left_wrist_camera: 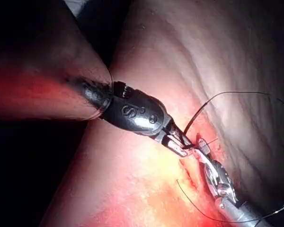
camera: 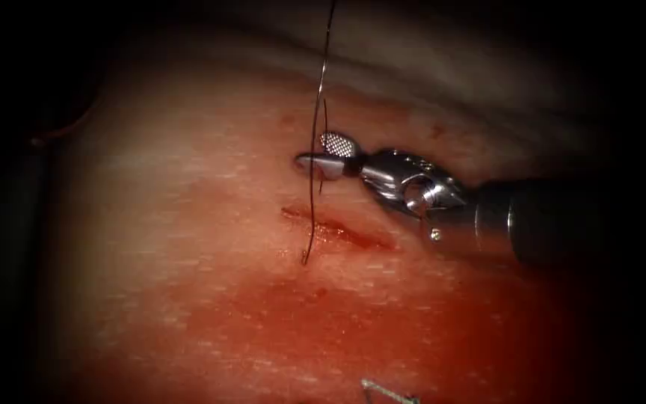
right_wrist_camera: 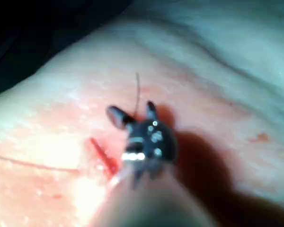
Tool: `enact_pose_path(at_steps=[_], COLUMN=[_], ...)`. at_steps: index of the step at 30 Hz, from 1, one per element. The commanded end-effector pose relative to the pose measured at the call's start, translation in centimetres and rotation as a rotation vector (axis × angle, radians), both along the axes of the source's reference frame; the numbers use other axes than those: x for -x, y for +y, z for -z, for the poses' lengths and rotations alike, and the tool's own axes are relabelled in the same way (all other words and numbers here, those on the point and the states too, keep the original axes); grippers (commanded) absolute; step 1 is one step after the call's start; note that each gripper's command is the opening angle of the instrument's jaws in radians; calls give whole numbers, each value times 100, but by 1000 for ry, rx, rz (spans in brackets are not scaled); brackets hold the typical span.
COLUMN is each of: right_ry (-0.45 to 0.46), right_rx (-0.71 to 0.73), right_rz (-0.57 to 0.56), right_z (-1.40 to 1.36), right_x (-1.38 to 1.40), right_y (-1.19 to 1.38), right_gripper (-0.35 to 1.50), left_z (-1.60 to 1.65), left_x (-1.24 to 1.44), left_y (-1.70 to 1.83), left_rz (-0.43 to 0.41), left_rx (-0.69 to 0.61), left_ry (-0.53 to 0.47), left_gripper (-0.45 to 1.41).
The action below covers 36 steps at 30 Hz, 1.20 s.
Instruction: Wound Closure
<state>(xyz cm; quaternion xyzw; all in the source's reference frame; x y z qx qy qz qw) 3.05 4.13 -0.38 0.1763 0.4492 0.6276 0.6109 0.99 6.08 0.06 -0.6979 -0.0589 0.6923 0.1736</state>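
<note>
Upright, the thread [camera: 314, 150] crosses the cut [camera: 338, 230]; right claw [camera: 324, 155] spread, empty.

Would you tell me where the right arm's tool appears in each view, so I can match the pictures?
Endoscope view: the right arm's tool enters from the right, jaws open at the thread, above the cut.
Left wrist view: it lies beside the cut, tip to tip with the left arm's tool.
Right wrist view: it stands beside the cut, thread between its open jaws.
Shared landmark: the cut.
</note>
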Motion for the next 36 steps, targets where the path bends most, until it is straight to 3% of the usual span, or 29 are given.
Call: enact_pose_path(at_steps=[1,6,9,11,13,14,24,32,35,36], right_ry=[-12,-39,-30,-11,2,5,-14,17,37,42], right_rx=[13,18,15,9,2,-1,-33,-32,38,60], right_rz=[9,21,31,51,68,72,24,-34,-12,-9], right_z=[-7,-7,-6,-4,-1,2,23,58,58,58], right_x=[-8,-7,-7,-8,-8,-8,-8,-10,-12,-12], right_y=[2,1,-2,-4,-6,-6,5,13,16,17], right_gripper=[98,96,79,46,-18,-35,-35,-35,-33,14], left_z=[-7,-7,-6,-6,-7,-7,-7,-8,-9,-9], left_x=[6,5,5,5,5,5,7,7,8,8], left_y=[-5,-6,-6,-6,-6,-6,-8,-9,-12,-13], left_rz=[-1,-1,0,-1,-1,-1,1,0,-6,-7], left_rx=[-3,-3,-3,-3,-2,-2,0,1,4,0], left_ry=[-1,-1,-1,-1,-1,-1,1,0,-6,-11], left_gripper=[-35,-35,-35,-35,-35,-35,-35,-35,-35,-35])
